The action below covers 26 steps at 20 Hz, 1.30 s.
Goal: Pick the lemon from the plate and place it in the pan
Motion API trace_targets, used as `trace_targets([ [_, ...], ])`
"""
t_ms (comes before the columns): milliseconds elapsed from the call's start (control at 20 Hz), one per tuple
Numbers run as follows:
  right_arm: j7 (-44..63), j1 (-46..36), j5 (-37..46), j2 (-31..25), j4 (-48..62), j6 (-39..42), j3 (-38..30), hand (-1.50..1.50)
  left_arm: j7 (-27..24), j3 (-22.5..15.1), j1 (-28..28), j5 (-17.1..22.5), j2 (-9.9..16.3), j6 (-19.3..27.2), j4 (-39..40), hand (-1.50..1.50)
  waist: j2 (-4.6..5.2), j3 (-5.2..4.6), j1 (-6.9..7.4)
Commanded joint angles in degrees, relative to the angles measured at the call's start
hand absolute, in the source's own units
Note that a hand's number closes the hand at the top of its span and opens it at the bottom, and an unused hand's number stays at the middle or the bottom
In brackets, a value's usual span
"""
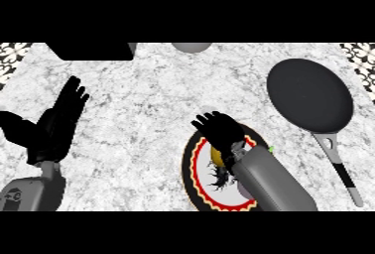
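The plate has a black and red rim and a white middle, and it lies at the lower centre of the counter. On it I see only a yellow sliver of the lemon; the rest is hidden under my right hand. That hand hangs over the plate's far part with its fingers pointing away and relaxed, not closed round the lemon. The dark pan sits to the right, its handle running toward the lower right. My left hand rests open at the far left, fingers up.
A black box stands at the counter's back left and a grey round object at the back centre. Patterned tile shows at both upper corners. Marble counter lies between my two hands.
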Motion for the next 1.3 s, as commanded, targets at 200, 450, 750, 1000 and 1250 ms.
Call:
trace_targets([
  [200, -8.5, -2.6, 3.3, 2.4, 7.8, -6.1, -0.3, 1.50, 2.1, 1.4, 1.1, 0.6, 0.0, -1.3, -2.7, 0.00, 0.01, 0.01, 0.20],
  [450, -9.7, -1.3, 3.1, 2.3, 2.9, -3.5, -3.1, 1.50, 1.1, 0.3, -0.3, -2.6, -1.8, 0.2, -0.9, 0.00, -0.03, 0.00, -0.19],
  [750, -12.0, 2.5, 3.5, 2.5, 5.5, -12.3, -3.9, 1.50, -1.9, 0.0, 4.4, -2.8, -3.5, -0.6, -2.1, 0.00, -0.05, 0.00, -0.07],
  [1000, -2.4, 0.2, 4.0, 4.2, -1.7, -14.7, -9.8, 1.50, -0.2, 2.4, -0.2, -1.3, -1.2, -2.1, 1.7, 0.00, -0.09, -0.01, -0.71],
  [1250, 19.2, 2.6, 3.8, 4.4, -9.8, -18.4, -12.0, 1.50, -0.4, 2.1, 2.3, -1.9, -1.4, -1.7, 0.6, 0.00, -0.58, -0.04, -0.97],
])
